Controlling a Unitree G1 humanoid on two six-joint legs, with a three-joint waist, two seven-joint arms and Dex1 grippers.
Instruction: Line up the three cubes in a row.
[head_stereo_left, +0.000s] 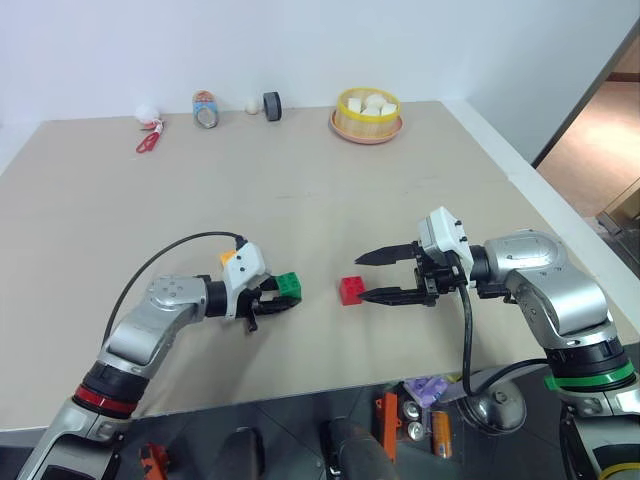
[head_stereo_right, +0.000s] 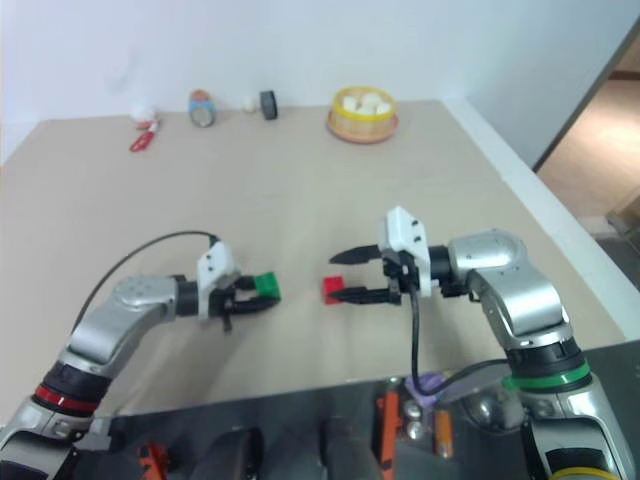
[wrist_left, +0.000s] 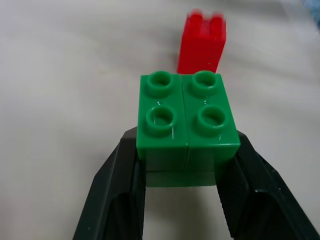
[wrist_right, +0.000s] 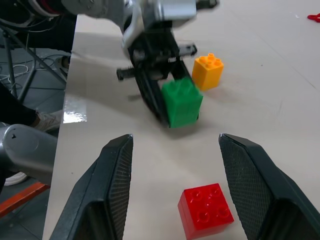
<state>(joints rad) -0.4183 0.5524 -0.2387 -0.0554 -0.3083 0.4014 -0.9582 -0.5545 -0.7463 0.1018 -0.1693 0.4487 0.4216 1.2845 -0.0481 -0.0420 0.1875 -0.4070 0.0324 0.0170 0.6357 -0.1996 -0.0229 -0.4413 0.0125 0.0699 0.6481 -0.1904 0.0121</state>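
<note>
Surface: a beige tabletop (head_stereo_left: 300, 160) set against a white wall, with the task's things gathered near its front edge.

Left gripper (head_stereo_left: 272, 300): clamped on the green cube (head_stereo_left: 289, 285), fingers on two opposite sides, the piece sitting at or just above the table. It points toward the robot's right, straight at the red cube.

Red cube (head_stereo_left: 350, 290): on the table, near the green one but apart from it, a bare strip of tabletop between them. It lies directly ahead of the held cube along the gripper's own line, as the left wrist view shows.

Right gripper (head_stereo_left: 375, 276): jaws apart and empty, pointing toward the robot's left, its fingertips just beside the red cube; that cube sits low between the two fingers in the right wrist view.

Yellow-orange cube (wrist_right: 208, 70): on the table just behind the left gripper, close to the green cube and on the side away from the red.

Judgement: the row turns on the left-to-right axis; the left arm carries the piece to be placed, and the right arm is the nearer to the red.

Appearance: small glossy plastic toy bricks, near cubic, four round studs on top; the green shows a seam down its middle.
</note>
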